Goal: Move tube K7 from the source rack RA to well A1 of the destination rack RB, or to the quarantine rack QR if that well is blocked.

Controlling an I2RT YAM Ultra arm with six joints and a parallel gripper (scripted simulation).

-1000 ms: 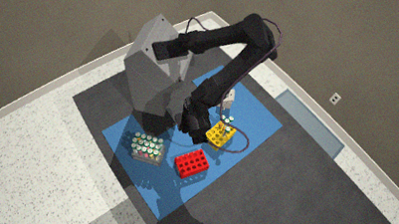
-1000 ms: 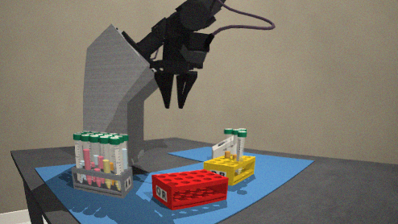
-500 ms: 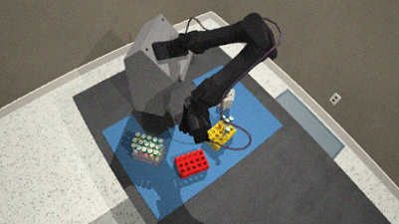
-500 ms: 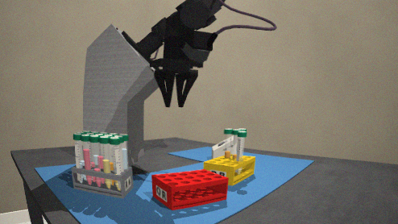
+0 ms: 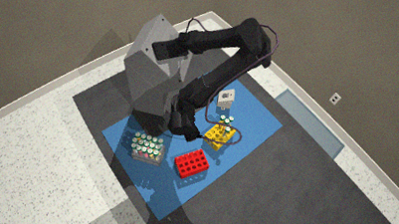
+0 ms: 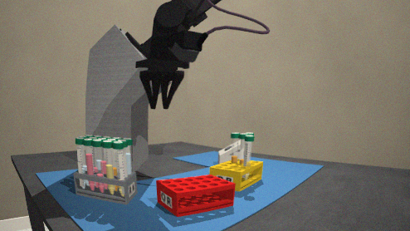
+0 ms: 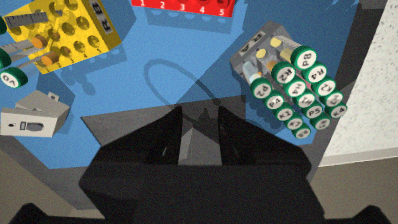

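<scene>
Tube K7 (image 7: 295,123) appears to be the one whose cap we read, a little blurred, near the end of an outer row in the grey rack (image 5: 147,160) (image 6: 104,181) (image 7: 258,39), left of the red rack in the exterior view. We see it standing there among other green-capped tubes.

Our pincer (image 5: 191,136) (image 6: 159,107) (image 7: 200,112) is partly open with nothing between its fingers. It points down, high above the surface, behind and left of the red rack (image 5: 192,163) (image 6: 172,205) (image 7: 182,6) in the exterior view.

From that same side, we see the yellow rack (image 5: 213,140) (image 6: 233,181) (image 7: 107,30) behind and to the right of the red rack, holding several green-capped tubes. Farther behind the red rack, past the yellow one, we find a pale box (image 5: 227,97) (image 6: 229,151) (image 7: 35,124). We cannot tell whether its lamp is lit.
</scene>
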